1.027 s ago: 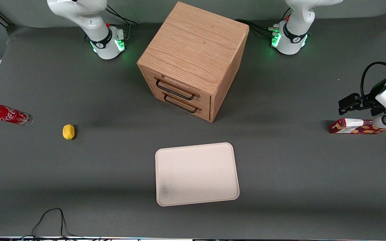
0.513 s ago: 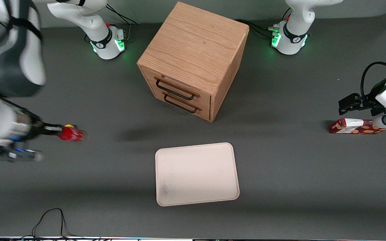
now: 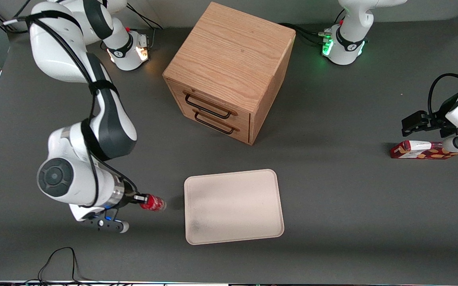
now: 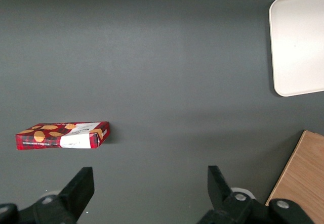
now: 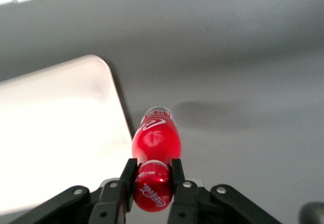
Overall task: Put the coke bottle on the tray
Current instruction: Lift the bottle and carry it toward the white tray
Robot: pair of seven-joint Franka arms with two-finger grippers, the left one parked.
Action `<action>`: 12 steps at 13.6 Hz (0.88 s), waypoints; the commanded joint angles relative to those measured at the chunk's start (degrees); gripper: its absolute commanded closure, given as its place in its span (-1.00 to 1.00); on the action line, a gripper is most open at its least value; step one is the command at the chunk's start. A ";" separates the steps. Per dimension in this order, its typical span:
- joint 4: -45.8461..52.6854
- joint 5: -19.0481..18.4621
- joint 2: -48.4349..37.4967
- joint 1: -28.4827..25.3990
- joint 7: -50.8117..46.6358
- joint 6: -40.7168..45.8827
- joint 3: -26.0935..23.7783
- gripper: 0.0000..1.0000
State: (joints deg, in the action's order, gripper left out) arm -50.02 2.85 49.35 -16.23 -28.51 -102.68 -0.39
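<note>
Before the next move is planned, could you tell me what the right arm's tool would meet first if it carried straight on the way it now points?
Most likely the tray. The tool, shut on the coke bottle, points at the tray's near edge; its height above the table is unclear.

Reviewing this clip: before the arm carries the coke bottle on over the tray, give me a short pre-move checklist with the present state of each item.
1. Grip: gripper shut on the coke bottle at its cap end: ok.
2. Bottle clear of the table: cannot tell.
3. Bottle over the tray: not ok, it is beside the tray's edge toward the working arm's end.
4. Tray surface free: ok, nothing lies on it.
5. Path to the tray: ok, the drawer cabinet stands farther from the front camera.
</note>
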 commanded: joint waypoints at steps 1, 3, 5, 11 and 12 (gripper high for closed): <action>4.14 0.66 2.94 -0.73 -3.91 -4.17 -0.49 1.00; 4.14 0.40 3.82 -2.31 -5.59 -6.56 -0.40 1.00; 4.15 0.22 4.70 -3.36 -7.61 -9.27 -0.23 1.00; 4.06 -1.18 7.25 -5.92 -10.34 -15.61 -0.13 1.00; 4.06 -1.18 7.34 -6.01 -10.43 -16.31 -0.14 1.00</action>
State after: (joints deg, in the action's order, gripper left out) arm -48.94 2.43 55.23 -21.80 -37.16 -117.70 -0.82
